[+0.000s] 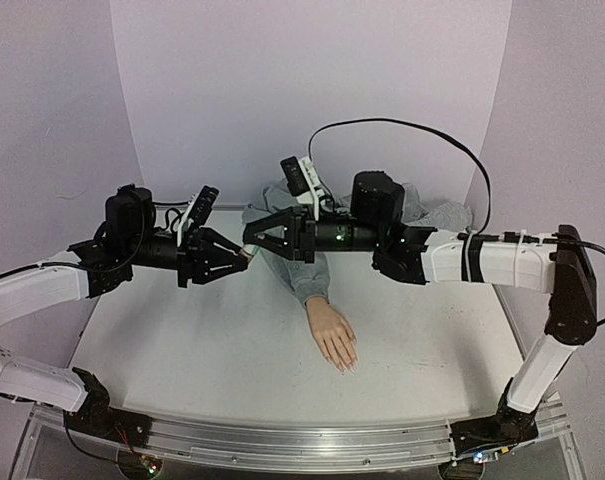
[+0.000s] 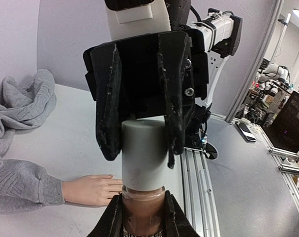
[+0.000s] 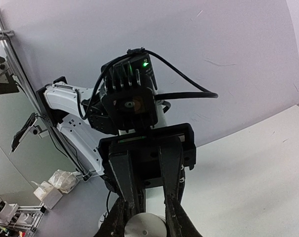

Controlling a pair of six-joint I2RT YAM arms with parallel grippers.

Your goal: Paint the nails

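Observation:
A flesh-coloured mannequin hand (image 1: 333,335) lies palm down mid-table, its grey sleeve (image 1: 304,272) running back; the pale nails (image 1: 344,366) point toward the near edge. It also shows in the left wrist view (image 2: 90,190). My left gripper (image 1: 232,256) is shut on a small bottle of brownish polish (image 2: 143,210), held in the air left of the sleeve. My right gripper (image 1: 254,240) faces it and is shut on the bottle's pale grey cap (image 2: 143,153). The cap's end (image 3: 145,228) sits between the right fingers (image 3: 120,212). Both grippers are well above and behind the hand.
A bunched grey sweatshirt (image 1: 434,212) lies at the back of the table, also seen in the left wrist view (image 2: 21,103). A black cable (image 1: 402,125) arcs above the right arm. An aluminium rail (image 1: 282,445) runs along the near edge. Purple walls enclose the table.

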